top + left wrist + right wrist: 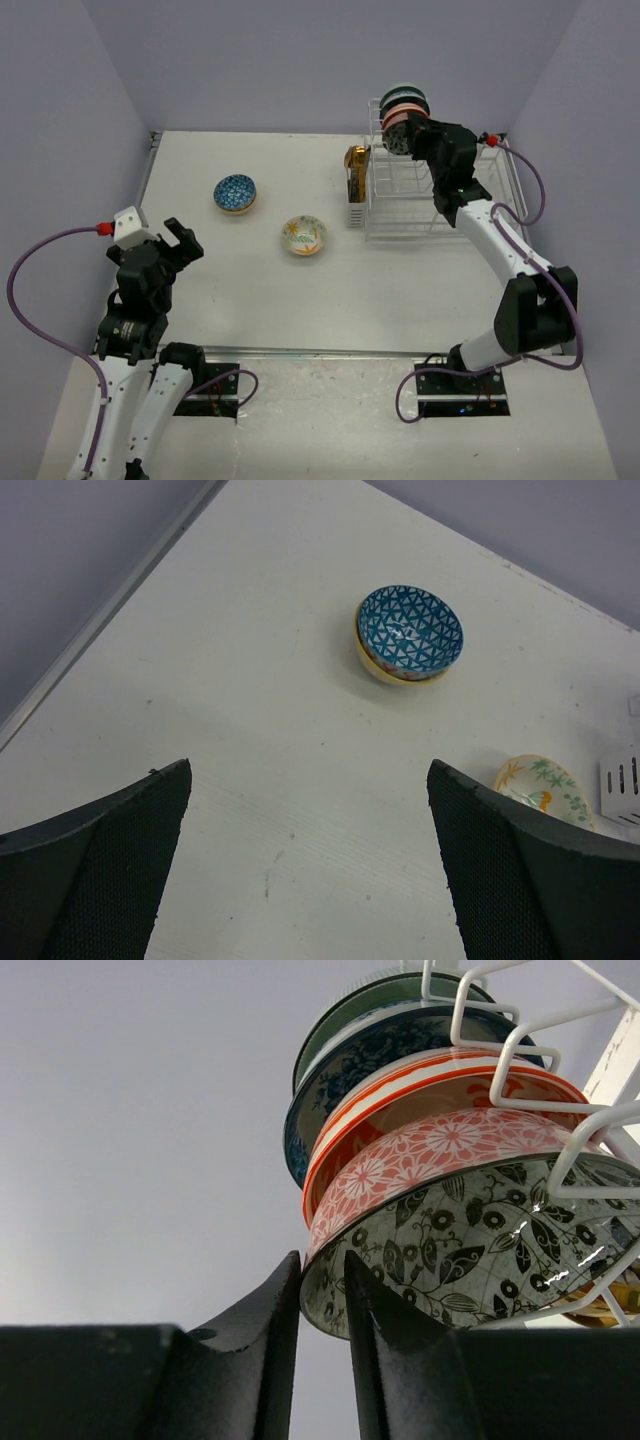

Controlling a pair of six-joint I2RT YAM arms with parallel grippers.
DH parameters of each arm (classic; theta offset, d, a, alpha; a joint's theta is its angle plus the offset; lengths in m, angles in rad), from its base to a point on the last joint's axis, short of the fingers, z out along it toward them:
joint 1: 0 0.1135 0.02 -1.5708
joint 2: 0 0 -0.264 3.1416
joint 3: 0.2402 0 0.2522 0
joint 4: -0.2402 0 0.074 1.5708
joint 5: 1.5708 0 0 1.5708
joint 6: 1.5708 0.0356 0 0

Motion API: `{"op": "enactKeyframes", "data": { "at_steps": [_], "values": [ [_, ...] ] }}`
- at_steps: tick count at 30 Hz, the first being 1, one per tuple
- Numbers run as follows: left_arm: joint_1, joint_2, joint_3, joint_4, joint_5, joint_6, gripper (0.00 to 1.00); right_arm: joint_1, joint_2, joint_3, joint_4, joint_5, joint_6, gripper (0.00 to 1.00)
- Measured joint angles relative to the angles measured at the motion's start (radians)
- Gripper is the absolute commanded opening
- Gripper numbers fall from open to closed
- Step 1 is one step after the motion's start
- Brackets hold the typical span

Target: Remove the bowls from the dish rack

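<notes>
The white wire dish rack (400, 200) stands at the back right, with several bowls on edge in its upright slots (405, 108). In the right wrist view the nearest is a grey bowl with black flowers (470, 1250); behind it are an orange-red one (420, 1090), a dark blue one (370, 1050) and a green one. My right gripper (412, 135) (322, 1260) is closing on the grey bowl's rim, one finger inside and one outside. A blue patterned bowl (235, 193) (410, 632) and a cream bowl (303, 235) (543, 788) sit on the table. My left gripper (178, 240) (310, 775) is open and empty, near the left front.
A gold-brown cylinder (356, 165) stands against the rack's left side, with a white slotted piece (356, 215) (622, 780) below it. Rack wires (520, 1035) curve over the bowls. The table's left edge (148, 170) and purple walls bound the area.
</notes>
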State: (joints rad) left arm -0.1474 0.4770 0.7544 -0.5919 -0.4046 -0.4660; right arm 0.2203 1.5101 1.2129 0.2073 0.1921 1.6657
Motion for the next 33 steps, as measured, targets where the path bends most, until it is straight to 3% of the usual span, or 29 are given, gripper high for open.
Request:
{"op": "enactKeyframes", "data": {
  "at_steps": [11,33],
  "values": [
    [0.000,0.000,0.000,0.000,0.006,0.006,1.00,0.000,-0.026,-0.040,0.051,0.000,0.015,0.00],
    [0.000,-0.002,0.000,0.001,0.008,0.006,1.00,-0.001,-0.081,-0.073,0.106,-0.009,-0.035,0.00]
  ]
}}
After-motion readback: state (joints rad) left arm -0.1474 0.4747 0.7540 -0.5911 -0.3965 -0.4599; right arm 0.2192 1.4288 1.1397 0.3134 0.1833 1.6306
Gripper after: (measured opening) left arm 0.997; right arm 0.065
